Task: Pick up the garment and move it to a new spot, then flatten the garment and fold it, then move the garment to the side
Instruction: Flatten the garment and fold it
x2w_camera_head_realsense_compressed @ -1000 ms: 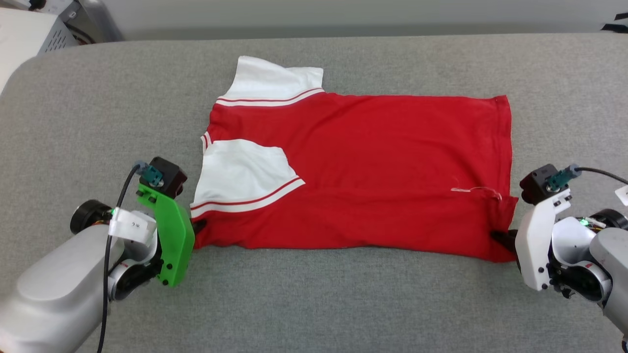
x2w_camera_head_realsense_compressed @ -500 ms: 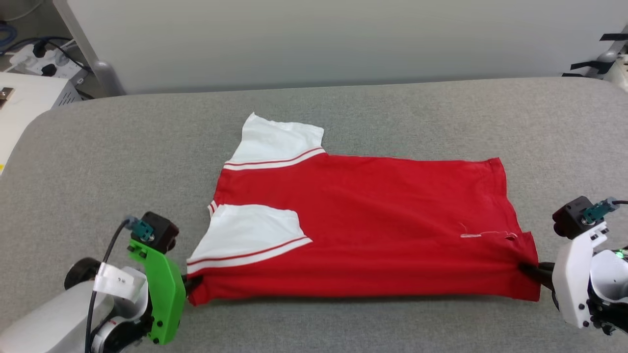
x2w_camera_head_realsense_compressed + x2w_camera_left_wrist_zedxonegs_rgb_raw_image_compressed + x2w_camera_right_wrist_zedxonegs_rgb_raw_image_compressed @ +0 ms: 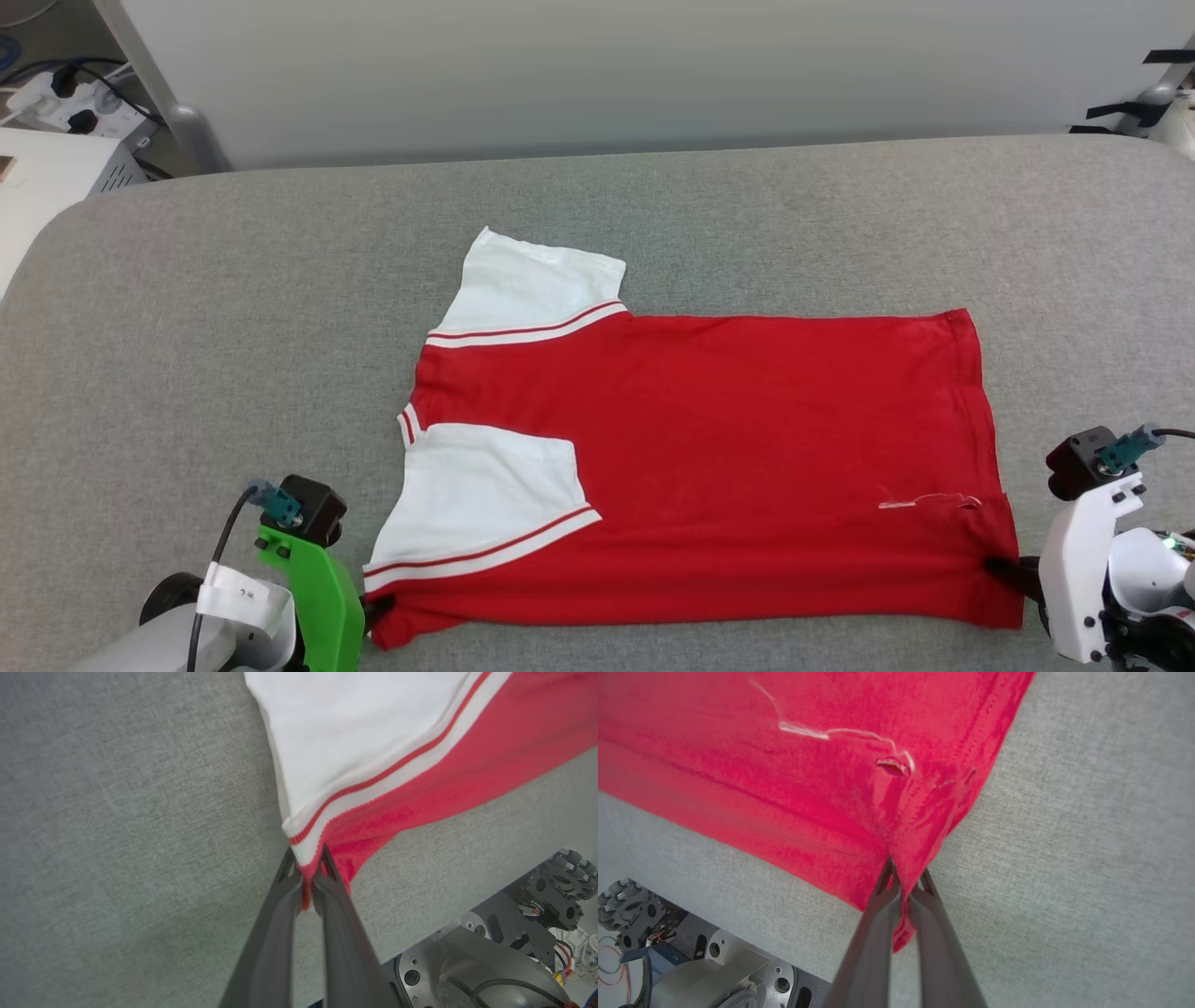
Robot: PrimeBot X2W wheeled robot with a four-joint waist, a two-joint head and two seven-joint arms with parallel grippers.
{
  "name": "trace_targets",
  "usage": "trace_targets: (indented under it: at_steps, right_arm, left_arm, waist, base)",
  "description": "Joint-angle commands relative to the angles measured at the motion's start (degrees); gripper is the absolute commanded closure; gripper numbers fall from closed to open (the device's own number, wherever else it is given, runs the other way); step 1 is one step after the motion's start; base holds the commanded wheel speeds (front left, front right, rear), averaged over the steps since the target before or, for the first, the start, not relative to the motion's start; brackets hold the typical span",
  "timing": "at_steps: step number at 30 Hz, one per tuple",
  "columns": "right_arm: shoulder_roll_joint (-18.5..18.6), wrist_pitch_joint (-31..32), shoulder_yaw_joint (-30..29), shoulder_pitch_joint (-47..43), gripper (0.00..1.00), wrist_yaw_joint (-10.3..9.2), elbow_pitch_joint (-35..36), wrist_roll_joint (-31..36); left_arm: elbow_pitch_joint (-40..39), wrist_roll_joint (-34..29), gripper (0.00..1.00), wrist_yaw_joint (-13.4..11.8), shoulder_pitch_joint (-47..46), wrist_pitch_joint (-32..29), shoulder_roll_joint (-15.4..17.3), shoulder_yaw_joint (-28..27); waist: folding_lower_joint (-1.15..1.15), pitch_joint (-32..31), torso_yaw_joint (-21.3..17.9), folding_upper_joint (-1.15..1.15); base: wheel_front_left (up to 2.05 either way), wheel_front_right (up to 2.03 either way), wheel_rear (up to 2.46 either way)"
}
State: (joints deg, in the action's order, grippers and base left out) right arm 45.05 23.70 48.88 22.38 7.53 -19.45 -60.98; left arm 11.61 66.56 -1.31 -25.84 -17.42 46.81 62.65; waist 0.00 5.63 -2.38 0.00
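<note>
Jaws on both arms are clenched on the garment (image 3: 747,439). In the head view the left jaws pinch its near corner below a white sleeve (image 3: 485,485), and the right jaws pinch the near hem corner at the opposite end. It is a red T-shirt lying partly folded on the grey bench (image 3: 233,355), with both white sleeves, trimmed in red and white stripes, at the robot's left. A loose pale thread (image 3: 924,504) lies near the hem. In the left wrist view the left jaws grip the garment (image 3: 420,779) where the striped trim meets red cloth, with a sliver of red between them. In the right wrist view the right jaws nip the stitched hem corner of the garment (image 3: 761,779), near a small hole (image 3: 892,766).
</note>
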Motion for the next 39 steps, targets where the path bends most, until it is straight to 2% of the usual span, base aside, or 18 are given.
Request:
trace_targets:
  at_steps: [1,3,4,5,6,12,19,23,27,29,32,36,39]
  right_arm:
    - [-0.90,-0.47,-0.18,-0.92,1.00,-0.04,-1.41,0.52]
    - [-2.34,-1.75,-0.19,-1.23,1.00,-0.04,-3.31,1.05]
    - [-3.06,-2.76,-0.55,-1.46,1.00,-0.04,-4.30,1.03]
    - [-3.84,-3.82,-0.76,-1.80,0.62,-0.04,-5.30,1.15]
    - [-4.33,-4.77,-0.88,-2.06,0.00,-0.04,-5.83,1.36]
    - [-5.75,-15.33,-5.40,-3.55,0.00,-0.04,-6.87,2.06]
    - [-7.88,-33.49,-17.68,-3.84,0.00,-0.04,-7.86,7.20]
    - [-10.67,-37.63,-24.65,-3.58,0.00,-0.04,-6.05,13.68]
    - [-15.18,-38.56,-32.43,-4.36,0.00,-0.04,-0.35,21.85]
    - [-17.96,-38.65,-36.38,-5.41,0.00,-0.04,4.27,26.25]
    - [-22.43,-38.67,-40.59,-7.49,0.00,-0.04,11.78,30.71]
    - [-25.46,-38.69,-42.07,-9.22,0.00,-0.04,19.34,34.69]
    - [-26.34,-38.69,-41.58,-9.56,0.00,-0.04,22.40,35.45]
  left_arm:
    - [1.30,0.00,1.00,-0.01,0.89,0.50,-0.35,-0.10]
    - [2.79,0.06,1.00,0.25,0.79,1.06,-1.11,-0.21]
    - [3.35,-0.13,0.50,0.36,0.70,1.37,-1.37,-0.20]
    - [3.91,-0.34,0.00,0.49,0.66,1.93,-1.62,-0.24]
    - [4.18,-0.43,0.00,0.65,0.68,2.15,-1.71,-0.22]
    - [2.15,-0.48,0.00,0.65,0.65,4.37,0.44,-1.64]
    - [-1.83,-2.31,0.00,-3.12,-3.51,8.76,4.75,-6.63]
    - [-2.15,-4.15,0.00,-4.38,-8.07,11.02,4.71,-9.32]
    - [-0.61,-7.50,0.00,-4.88,-13.77,12.57,3.29,-10.67]
    - [0.65,-8.67,0.00,-4.52,-16.89,12.91,1.89,-11.14]
    - [2.94,-10.09,0.00,-2.58,-22.18,11.40,-0.10,-11.04]
    - [6.27,-11.00,0.00,0.66,-29.94,6.03,-2.68,-10.19]
    - [9.22,-11.66,0.00,3.09,-35.75,-0.02,-4.38,-8.73]
  waist:
    - [0.00,0.37,0.05,0.00]
    - [0.00,0.37,0.17,0.00]
    - [0.00,0.23,0.24,0.00]
    - [0.00,-0.02,0.36,0.00]
    - [0.00,-0.31,0.46,0.00]
    - [0.00,-2.35,0.73,0.00]
    - [0.00,-2.77,0.48,0.00]
    - [0.00,-1.58,-0.62,0.00]
    - [0.00,0.57,-2.26,0.00]
    - [0.00,2.20,-3.10,0.00]
    - [0.00,5.48,-4.64,0.00]
    - [0.00,10.34,-6.59,0.00]
    - [0.00,13.83,-7.91,0.00]
  base:
    - [0.00,0.00,0.00]
    - [0.00,0.00,0.00]
    - [0.00,0.00,0.00]
    - [0.00,0.00,0.00]
    - [0.00,0.00,0.00]
    - [0.00,0.00,0.00]
    - [0.00,0.00,0.00]
    - [0.00,0.00,0.00]
    - [0.00,0.00,0.00]
    - [0.00,0.00,0.00]
    - [0.00,0.00,0.00]
    - [0.00,0.00,0.00]
    - [0.00,0.00,0.00]
